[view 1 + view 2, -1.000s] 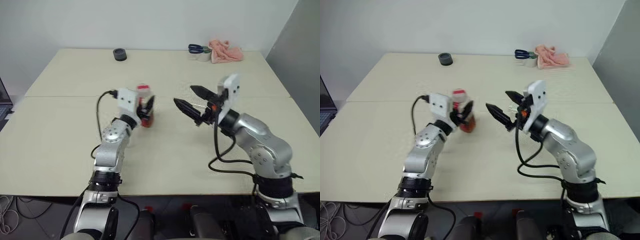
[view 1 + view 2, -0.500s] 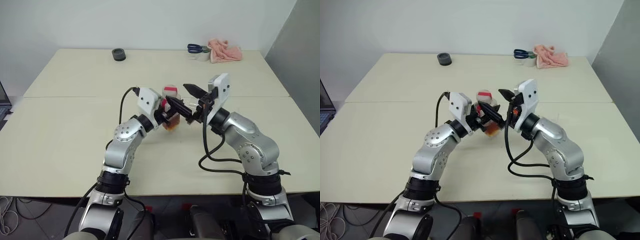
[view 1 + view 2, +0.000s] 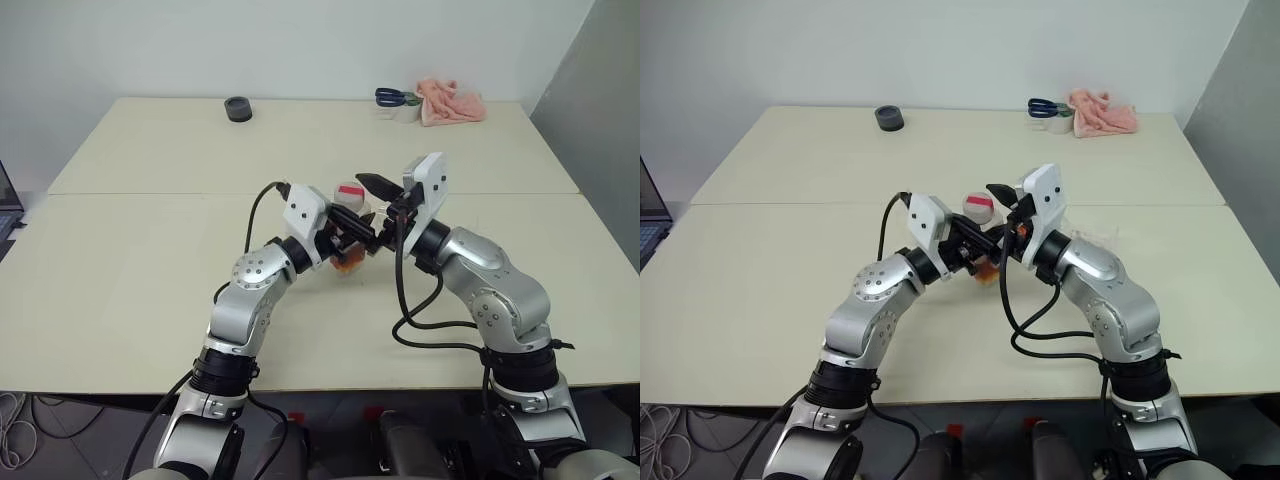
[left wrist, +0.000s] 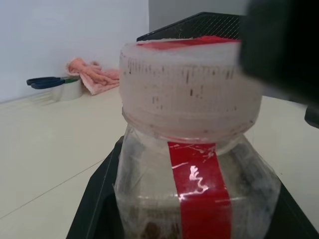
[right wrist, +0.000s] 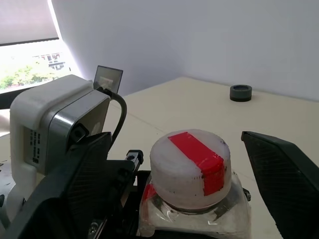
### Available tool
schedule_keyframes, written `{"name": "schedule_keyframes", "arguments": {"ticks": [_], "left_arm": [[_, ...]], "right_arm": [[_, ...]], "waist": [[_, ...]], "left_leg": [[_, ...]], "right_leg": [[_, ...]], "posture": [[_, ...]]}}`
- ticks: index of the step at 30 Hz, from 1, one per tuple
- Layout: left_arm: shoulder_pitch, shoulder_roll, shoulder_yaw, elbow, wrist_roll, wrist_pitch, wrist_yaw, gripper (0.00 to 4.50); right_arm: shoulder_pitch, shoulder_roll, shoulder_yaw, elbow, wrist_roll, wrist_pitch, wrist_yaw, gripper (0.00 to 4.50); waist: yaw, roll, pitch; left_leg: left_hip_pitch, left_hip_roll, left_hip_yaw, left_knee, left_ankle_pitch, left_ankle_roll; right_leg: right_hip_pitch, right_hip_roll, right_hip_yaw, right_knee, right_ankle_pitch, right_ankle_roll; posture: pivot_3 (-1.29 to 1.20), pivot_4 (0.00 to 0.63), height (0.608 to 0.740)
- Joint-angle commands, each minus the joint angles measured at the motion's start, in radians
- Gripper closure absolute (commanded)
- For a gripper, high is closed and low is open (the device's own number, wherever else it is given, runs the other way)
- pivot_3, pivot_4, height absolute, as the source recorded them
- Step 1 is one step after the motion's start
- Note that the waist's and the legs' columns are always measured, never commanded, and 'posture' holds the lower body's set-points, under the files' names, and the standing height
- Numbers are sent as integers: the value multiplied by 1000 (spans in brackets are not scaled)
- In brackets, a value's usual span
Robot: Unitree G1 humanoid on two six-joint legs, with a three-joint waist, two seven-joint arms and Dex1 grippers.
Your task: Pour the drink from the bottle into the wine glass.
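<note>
Now that the bottle (image 3: 349,222), clamped in the left tool (image 3: 352,232), has been carried between the right tool's (image 5: 179,169) spread fingers, uncapping is judged next.

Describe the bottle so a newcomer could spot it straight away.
Start at the wide cream table and look to its middle, where the two silver arms meet. The left pincer is shut on a small clear plastic bottle, raised above the tabletop. A whitish cap with red tape and a red label strip mark it out.
</note>
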Motion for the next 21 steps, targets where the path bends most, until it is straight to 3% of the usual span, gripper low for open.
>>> {"name": "schedule_keyframes", "arguments": {"ticks": [1, 5, 11, 14, 21], "left_arm": [[-7, 4, -3, -55, -3, -12, -7, 2654], [-3, 7, -2, -62, -3, -7, -9, 2654], [13, 36, -6, -81, -1, 3, -29, 2654], [7, 90, -3, -145, -70, 66, -114, 2654], [-47, 289, 76, -320, -439, 295, -434, 2654]], "right_arm": [[-1, 3, 2, -17, 1, -25, 18, 1306], [-10, 14, -13, -17, 9, -28, 17, 2695], [-20, -3, -29, -21, 25, -10, 34, 2686], [-44, -94, -55, -40, 100, 45, 151, 2686], [-231, -258, -62, -19, 344, 149, 497, 2686]], "waist": [[0, 0, 0], [0, 0, 0], [0, 0, 0], [0, 1, 1], [-8, 4, 4]], "left_leg": [[0, 0, 0, 0, 0, 0], [0, 0, 0, 0, 0, 0], [0, 0, 0, 0, 0, 0], [0, 0, 0, 0, 0, 0], [0, 1, 0, 0, 0, 0]], "right_leg": [[0, 0, 0, 0, 0, 0], [0, 0, 0, 0, 0, 0], [0, 0, 0, 0, 0, 0], [0, 0, 0, 0, 0, 0], [0, 2, 0, -1, 0, 0]], "posture": [[0, 150, 740], [0, 150, 740], [0, 150, 740], [0, 150, 740], [0, 150, 740]]}}
